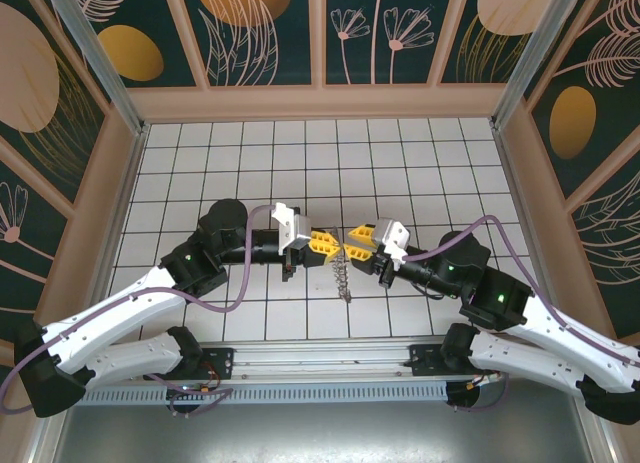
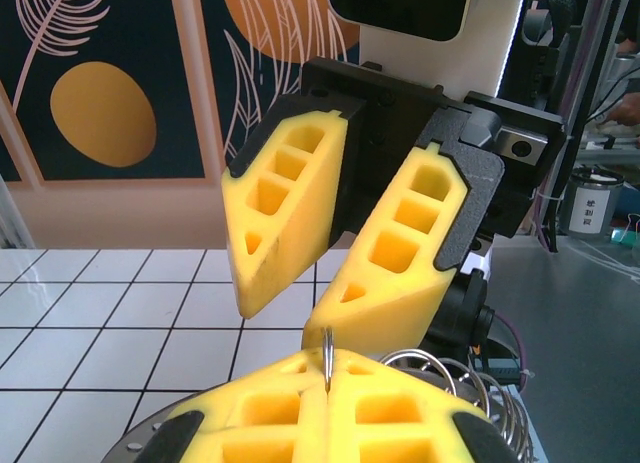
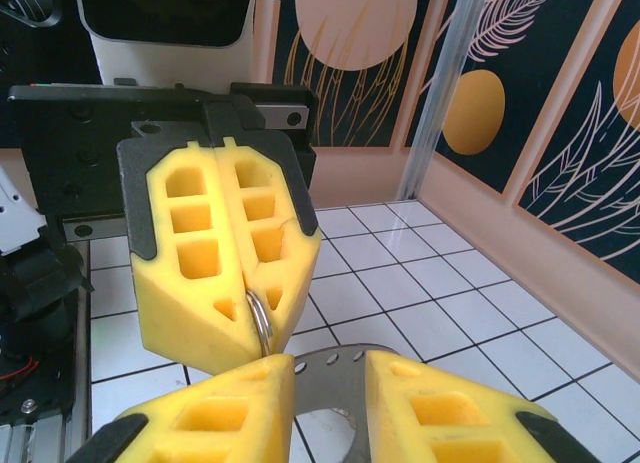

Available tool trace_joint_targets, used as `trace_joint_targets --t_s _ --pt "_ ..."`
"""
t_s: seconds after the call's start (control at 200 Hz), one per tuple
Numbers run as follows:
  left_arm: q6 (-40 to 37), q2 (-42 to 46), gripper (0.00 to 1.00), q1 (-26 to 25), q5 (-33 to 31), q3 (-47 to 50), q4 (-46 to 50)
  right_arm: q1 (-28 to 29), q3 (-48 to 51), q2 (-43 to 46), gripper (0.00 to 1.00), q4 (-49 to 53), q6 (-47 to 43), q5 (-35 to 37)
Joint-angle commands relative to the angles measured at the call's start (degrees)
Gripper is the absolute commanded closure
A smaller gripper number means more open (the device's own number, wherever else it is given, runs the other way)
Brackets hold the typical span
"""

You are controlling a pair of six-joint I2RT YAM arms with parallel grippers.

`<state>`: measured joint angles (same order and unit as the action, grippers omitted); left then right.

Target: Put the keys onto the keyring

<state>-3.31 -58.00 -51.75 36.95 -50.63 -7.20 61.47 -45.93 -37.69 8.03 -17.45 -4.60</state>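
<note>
**Two claws face to face over the white-tiled desk [image 1: 300, 163].** Nearest the arm bases, the keyring [image 1: 343, 276] hangs as a string of small metal bits. Its long axis points down and toward the near edge, and its lower end is well above the tiles. Just above the keyring's upper end, the left claw [image 1: 322, 245] is pressed together on the ring's thin wire, which stands edge-on between its yellow pads [image 3: 190, 263]. Directly right of the keyring, the right claw [image 1: 357, 246] is spread. Its fingers [image 2: 290, 208] are parted and aimed at the pinched wire, very near the left claw. No key rides between them. The coming move probably turns on the short gap from the right claw to the wire, along the line joining the two claws, and the right arm is the free one. Beyond the keyring lie bare tiles, then the patterned back wall [image 1: 260, 43]. Only the wire stands between the claws.
</note>
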Motion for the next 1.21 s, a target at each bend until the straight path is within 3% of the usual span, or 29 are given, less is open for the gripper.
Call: trace_joint_targets --t_s 0.0,1.201 --pt "0.91 0.88 1.0 0.17 0.05 -3.06 -3.04 -0.07 -0.61 -0.43 0.75 2.17 0.87 -2.14" --pt "1.34 0.91 1.0 0.17 -0.33 -3.88 -2.84 -0.12 1.2 0.77 0.71 1.46 2.54 -4.19"
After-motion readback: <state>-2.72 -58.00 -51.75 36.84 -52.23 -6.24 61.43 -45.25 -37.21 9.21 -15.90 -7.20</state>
